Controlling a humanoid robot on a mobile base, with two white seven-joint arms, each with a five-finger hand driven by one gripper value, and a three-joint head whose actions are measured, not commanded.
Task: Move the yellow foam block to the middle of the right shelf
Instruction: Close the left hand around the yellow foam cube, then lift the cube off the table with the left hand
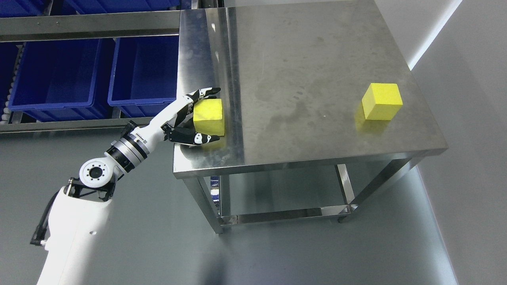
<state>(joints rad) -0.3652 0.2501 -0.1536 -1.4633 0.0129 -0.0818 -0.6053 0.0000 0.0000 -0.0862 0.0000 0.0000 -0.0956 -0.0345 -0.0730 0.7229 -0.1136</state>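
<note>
We see our left hand point(190, 118) grasping a yellow foam block point(210, 116) (matte, cube-like, crisp edges) at the steel tabletop's point(309, 79) left edge; a second yellow block point(381, 101) sits well apart, far right.

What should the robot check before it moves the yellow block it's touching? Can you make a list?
1. Left hand at the near yellow block: ok.
2. Fingers on both sides of it, one above, one below: ok.
3. Grip firm enough to lift: cannot tell.
4. Block sitting flat on the steel table: ok.
5. Second yellow block far off, out of the way: ok.
6. Right shelf in sight: not ok, only blue bins on the left.
</note>
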